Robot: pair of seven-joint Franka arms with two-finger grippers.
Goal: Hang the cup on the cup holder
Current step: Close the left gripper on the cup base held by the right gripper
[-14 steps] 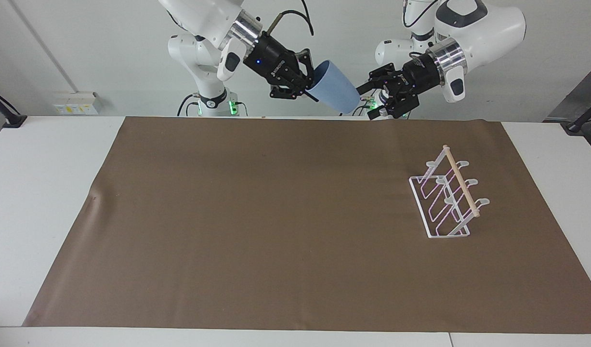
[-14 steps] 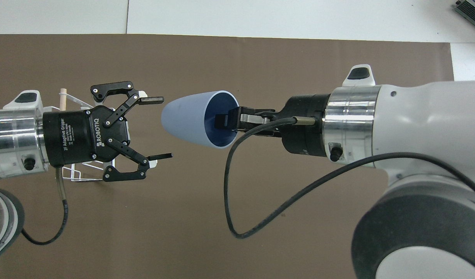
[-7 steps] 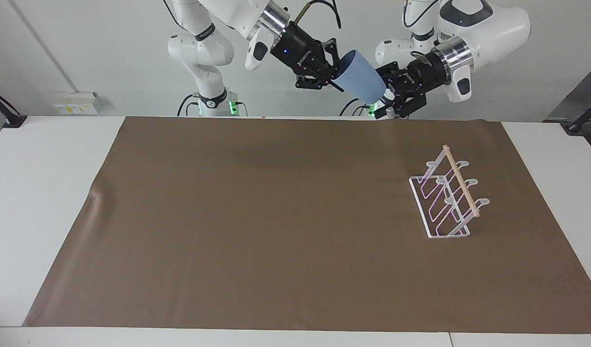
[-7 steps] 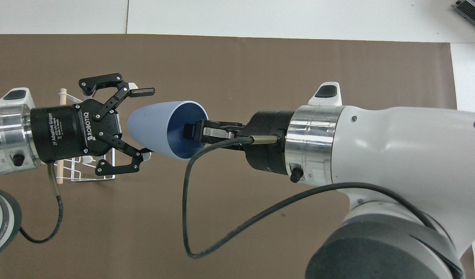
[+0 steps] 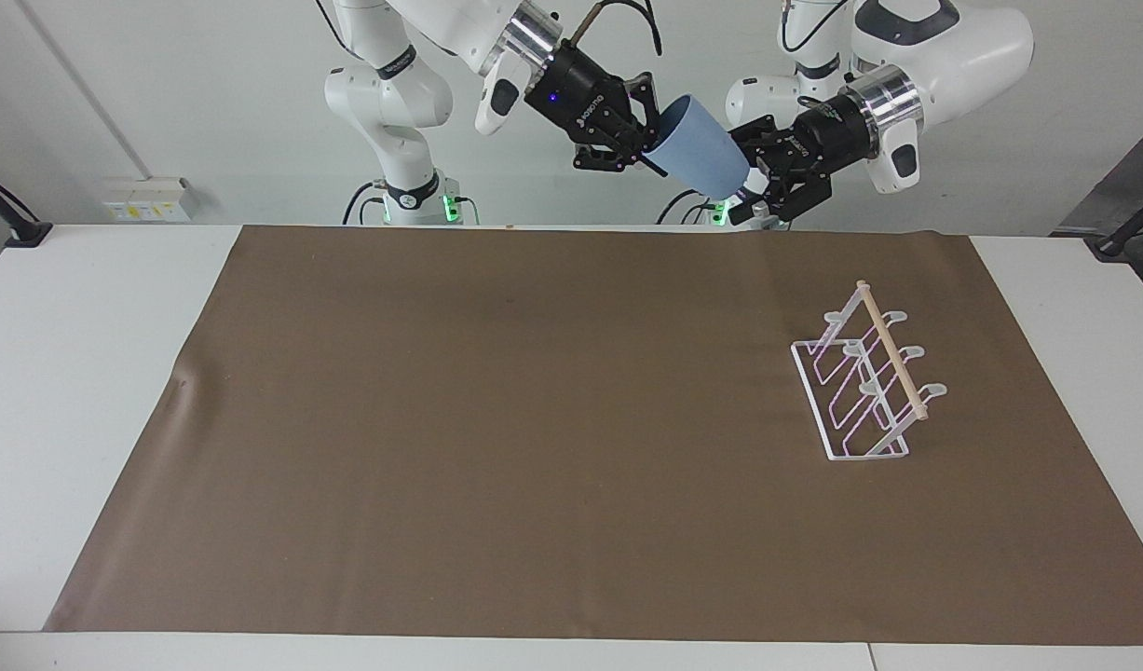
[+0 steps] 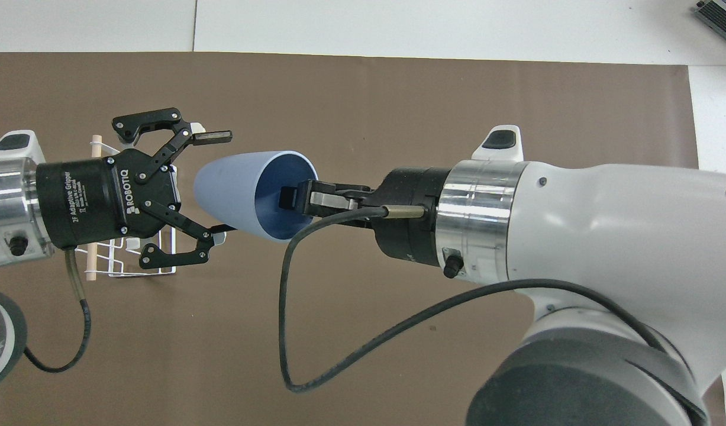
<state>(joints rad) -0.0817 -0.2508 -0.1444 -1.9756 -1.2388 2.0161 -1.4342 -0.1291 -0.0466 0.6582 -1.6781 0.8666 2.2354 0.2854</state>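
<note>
Two tools met high over the robots' edge of the bench, where a second earlier they had hung about as high but a little farther apart: the right tool (image 6: 291, 204), clamped on the rim of the cup (image 6: 232, 189) with one finger inside it, had carried the cup toward the left tool (image 6: 218, 180), whose fingers stood spread wide around the cup's base end, holding nothing. Since half a second ago little had changed. A brown mat (image 5: 534, 419) covered most of the white bench (image 5: 68, 373), before a plain pale wall. The cup was light blue, matte and tapered, tilted with its mouth toward the right arm. The cup holder (image 5: 864, 387), white wire with a wooden dowel on top, stood unmoved on the mat toward the left arm's end.
</note>
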